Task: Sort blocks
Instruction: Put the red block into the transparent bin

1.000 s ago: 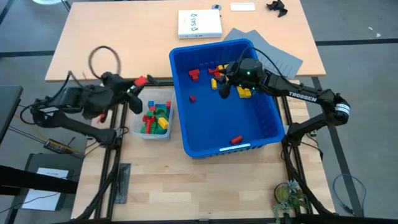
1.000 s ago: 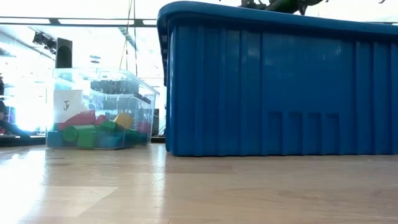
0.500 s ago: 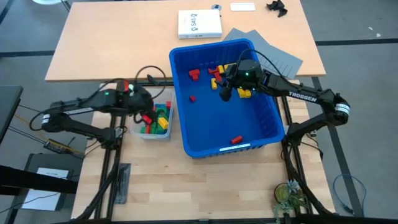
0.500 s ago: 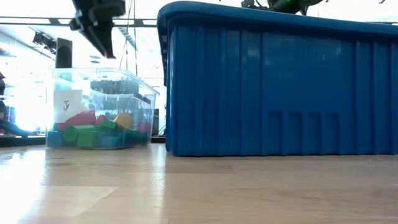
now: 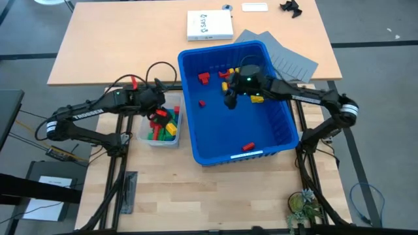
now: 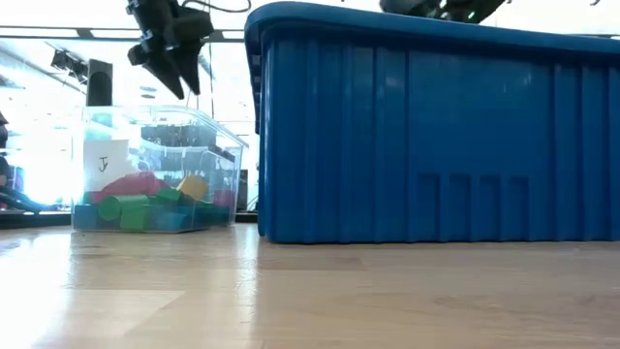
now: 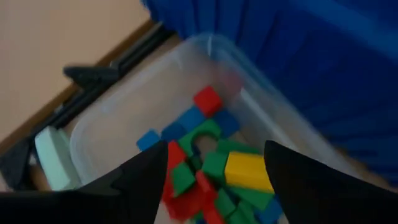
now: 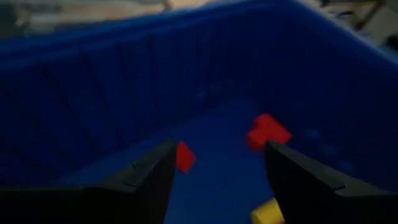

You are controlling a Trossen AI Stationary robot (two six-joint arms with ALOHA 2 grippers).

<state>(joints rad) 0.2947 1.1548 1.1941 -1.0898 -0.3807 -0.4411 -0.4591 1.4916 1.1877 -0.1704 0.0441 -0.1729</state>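
Worktop (image 5: 117, 39) of light wood, carrying a large blue bin (image 5: 277, 140) and a small clear tub (image 5: 171, 140) just beside the bin's left wall.

Left gripper (image 5: 157, 112) hangs over the tub; jaws spread apart, nothing between them. Low view puts it (image 6: 172, 68) above the tub's rim (image 6: 155, 111). Left wrist view looks down past both fingers (image 7: 149, 177) onto the tub's contents.

Blocks: a mixed heap in the tub (image 5: 163, 125), red, green, yellow and blue, filling its lower part. One red block (image 7: 208, 99) lies at the heap's edge, a yellow one (image 7: 247, 170) near the right finger.

Right gripper (image 5: 230, 98) is down inside the bin, jaws parted, gripping nothing. Two red blocks (image 8: 266, 132) show on the bin floor ahead of it, and a yellow piece (image 8: 268, 213) nearer.

More blocks lie in the bin: a cluster of red and yellow by the far wall (image 5: 222, 73), a lone small red one (image 5: 202, 103), another red one (image 5: 248, 146) near the front wall.

White box (image 5: 209, 25) and grey sheets (image 5: 290, 62) lie on the worktop beyond the bin.
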